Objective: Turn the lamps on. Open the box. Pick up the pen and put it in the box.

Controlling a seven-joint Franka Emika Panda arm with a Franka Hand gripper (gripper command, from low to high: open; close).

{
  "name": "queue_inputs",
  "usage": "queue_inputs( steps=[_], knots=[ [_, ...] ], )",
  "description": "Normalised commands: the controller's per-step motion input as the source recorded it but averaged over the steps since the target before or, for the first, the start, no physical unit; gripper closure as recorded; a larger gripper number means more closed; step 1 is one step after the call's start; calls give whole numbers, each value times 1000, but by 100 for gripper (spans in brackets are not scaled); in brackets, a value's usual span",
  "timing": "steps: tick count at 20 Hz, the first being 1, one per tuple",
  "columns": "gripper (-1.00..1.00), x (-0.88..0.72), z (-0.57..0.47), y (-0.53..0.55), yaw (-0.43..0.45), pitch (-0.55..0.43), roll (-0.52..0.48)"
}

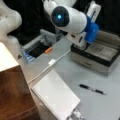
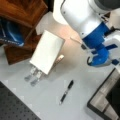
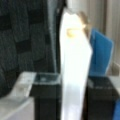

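Hovering over the open box (image 1: 100,56), the gripper (image 1: 86,46), finger spacing unclear, is gripping its raised lid; the pen (image 1: 91,89) lies untouched on the tabletop (image 1: 75,72).

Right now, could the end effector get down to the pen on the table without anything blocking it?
Probably yes. The pen lies alone on bare grey table, apart from the white notepad and the open box. The end effector is at the box's rim, and nothing stands over the pen.

Black pen (image 1: 91,89), grey-sided box (image 1: 96,65)
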Motion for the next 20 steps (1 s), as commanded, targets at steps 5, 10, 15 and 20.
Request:
queue_inputs(
  steps=[5,10,15,20],
  knots=[
    [100,-11,222,187,108,15,-342],
    [100,9,249,258,76,18,-327],
    [100,19,245,317,25,10,-280],
    [100,34,207,291,16,-6,-248]
  ],
)
